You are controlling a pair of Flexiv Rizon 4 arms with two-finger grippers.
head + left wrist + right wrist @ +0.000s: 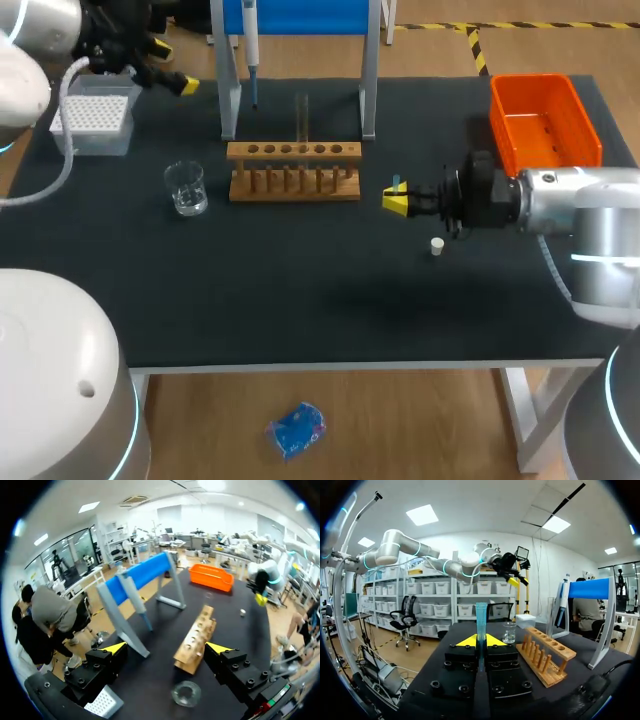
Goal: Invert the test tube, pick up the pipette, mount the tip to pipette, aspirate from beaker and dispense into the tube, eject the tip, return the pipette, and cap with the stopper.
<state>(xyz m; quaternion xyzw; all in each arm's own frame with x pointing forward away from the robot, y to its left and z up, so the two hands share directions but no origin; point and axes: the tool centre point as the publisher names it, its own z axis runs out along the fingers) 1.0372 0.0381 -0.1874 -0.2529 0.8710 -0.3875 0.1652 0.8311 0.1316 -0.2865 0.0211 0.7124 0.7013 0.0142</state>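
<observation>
My right gripper [396, 200] is shut on a blue pipette tip [480, 622], which stands upright between its fingers, just right of the wooden rack [294, 170]. A clear test tube [301, 118] stands in the rack, mouth up. The pipette [251, 50] hangs on the blue stand [300, 18] behind the rack. A glass beaker [187, 188] sits left of the rack. The small white stopper [437, 245] lies on the mat near my right gripper. My left gripper [172, 66] hangs open and empty at the back left, above the tip box [95, 118].
An orange bin [543, 120] stands at the back right, behind my right arm. The stand's grey legs [229, 95] flank the rack. In the left wrist view the rack [195, 640] and beaker [186, 693] lie ahead of the open fingers.
</observation>
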